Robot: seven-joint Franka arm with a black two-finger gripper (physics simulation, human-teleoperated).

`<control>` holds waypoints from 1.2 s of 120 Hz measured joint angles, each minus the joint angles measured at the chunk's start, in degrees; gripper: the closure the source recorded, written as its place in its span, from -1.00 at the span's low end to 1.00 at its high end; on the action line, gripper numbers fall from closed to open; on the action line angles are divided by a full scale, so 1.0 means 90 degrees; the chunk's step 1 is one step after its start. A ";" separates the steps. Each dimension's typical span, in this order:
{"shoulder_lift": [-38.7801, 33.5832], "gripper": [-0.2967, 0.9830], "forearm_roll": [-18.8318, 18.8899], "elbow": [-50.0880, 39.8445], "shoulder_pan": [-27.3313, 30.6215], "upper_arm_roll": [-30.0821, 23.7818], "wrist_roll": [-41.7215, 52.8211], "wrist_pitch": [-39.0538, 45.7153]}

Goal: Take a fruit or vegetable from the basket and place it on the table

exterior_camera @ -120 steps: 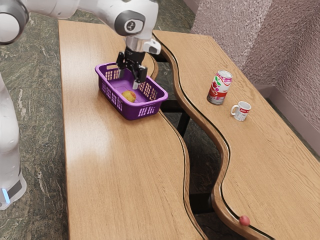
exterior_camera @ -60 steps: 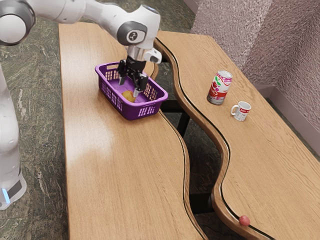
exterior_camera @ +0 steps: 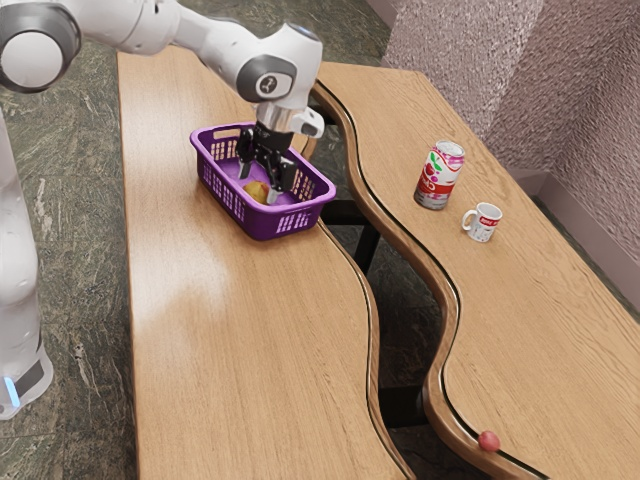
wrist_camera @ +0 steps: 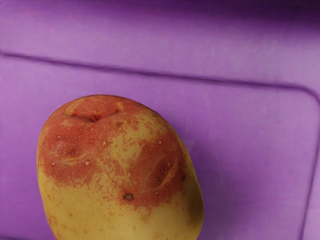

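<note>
The fingers [exterior_camera: 272, 195] are standing open inside the purple basket [exterior_camera: 262, 224], at the potato [wrist_camera: 117, 172], which is lying on the basket's floor. The basket is resting on the bench [exterior_camera: 240, 340]; well apart, a can [exterior_camera: 440, 176] is standing near a mug [exterior_camera: 484, 224].

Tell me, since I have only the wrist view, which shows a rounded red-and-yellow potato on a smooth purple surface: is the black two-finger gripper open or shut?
Observer: Open; the exterior view shows the black two-finger gripper with its fingers standing well apart.

Operator: Good. And this purple surface around the red-and-yellow potato, what is it part of?

Observer: It is the floor of a rectangular purple basket with pierced walls.
</note>
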 joint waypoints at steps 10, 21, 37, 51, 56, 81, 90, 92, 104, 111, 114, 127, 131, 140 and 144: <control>0.0093 -0.54 -0.0001 0.0013 0.0007 -0.0006 0.0000 0.0054; 0.0159 -0.54 -0.0009 0.0018 -0.0008 -0.0008 0.0001 0.0114; 0.0233 -0.54 -0.0014 0.0019 0.0021 0.0005 0.0006 0.0191; 0.0267 -0.54 -0.0016 0.0020 0.0042 0.0015 0.0011 0.0245; 0.0294 -0.54 -0.0019 0.0021 0.0048 0.0017 0.0012 0.0264; 0.0438 -0.54 -0.0036 0.0019 0.0057 0.0054 0.0018 0.0352; 0.0507 -0.54 -0.0041 0.0024 0.0066 0.0055 0.0020 0.0381; 0.0520 -0.54 -0.0042 0.0025 0.0067 0.0055 0.0020 0.0387; 0.0556 -0.54 -0.0044 0.0028 0.0065 0.0056 0.0021 0.0415; 0.0587 -0.48 -0.0045 0.0028 0.0061 0.0056 0.0021 0.0434; 0.0607 -0.43 -0.0045 0.0029 0.0060 0.0056 0.0021 0.0444; 0.0652 -0.11 -0.0045 0.0029 0.0029 0.0075 0.0020 0.0483; 0.0656 -0.05 -0.0036 0.0029 -0.0008 0.0088 0.0016 0.0492; 0.0650 0.01 -0.0011 0.0026 -0.0084 0.0103 -0.0005 0.0507; 0.0621 0.07 0.0002 0.0023 -0.0108 0.0103 -0.0015 0.0511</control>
